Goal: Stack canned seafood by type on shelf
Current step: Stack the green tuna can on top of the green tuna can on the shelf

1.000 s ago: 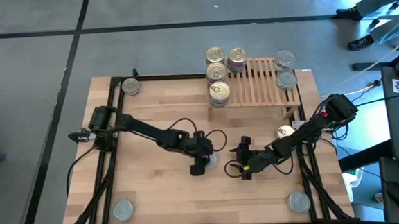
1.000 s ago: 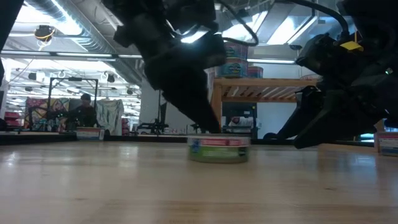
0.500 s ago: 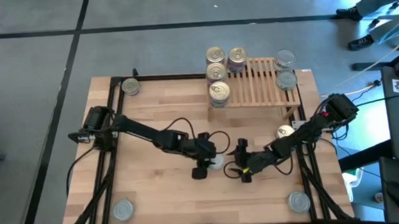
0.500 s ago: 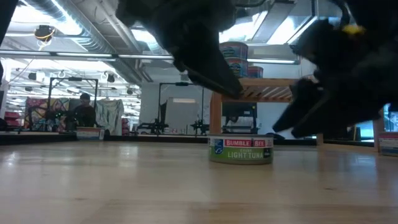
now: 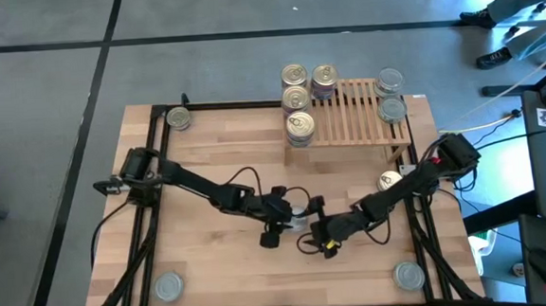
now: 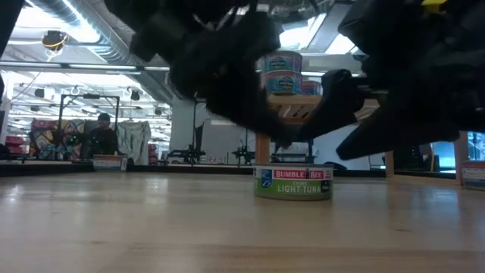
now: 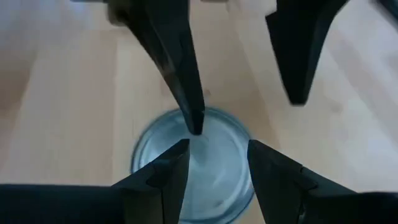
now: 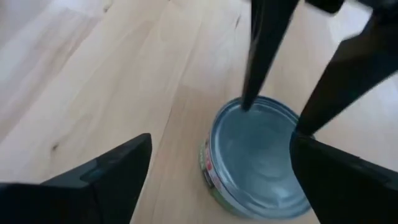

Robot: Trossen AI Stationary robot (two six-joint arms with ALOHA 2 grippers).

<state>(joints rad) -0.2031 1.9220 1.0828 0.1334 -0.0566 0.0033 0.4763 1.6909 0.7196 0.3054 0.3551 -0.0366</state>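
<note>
A silver-topped tuna can (image 5: 301, 219) (image 6: 293, 182) stands flat on the table's middle. My left gripper (image 5: 286, 216) (image 7: 217, 144) is open just above it, and the can's top (image 7: 194, 167) shows between its fingers. My right gripper (image 5: 314, 229) (image 8: 221, 142) is wide open and comes in from the can's right and near side, the can (image 8: 261, 163) lying ahead of it. In the low view both grippers hang a little above the can. The slatted shelf (image 5: 356, 119) carries gold-topped cans (image 5: 296, 98) at its left and silver cans (image 5: 390, 95) at its right.
Single cans rest on the table: a gold one at the far left corner (image 5: 178, 118), a gold one near the right edge (image 5: 390, 180), and silver ones at the near left (image 5: 169, 286) and near right (image 5: 410, 275). The shelf stands at the far right. A person sits far behind.
The tuna can has slid a short way toward the table's right and stayed upright. My left gripper, which reached down to the can a second ago, now stands above it. My right gripper has moved toward the table's left and near edge, closer to the can.
</note>
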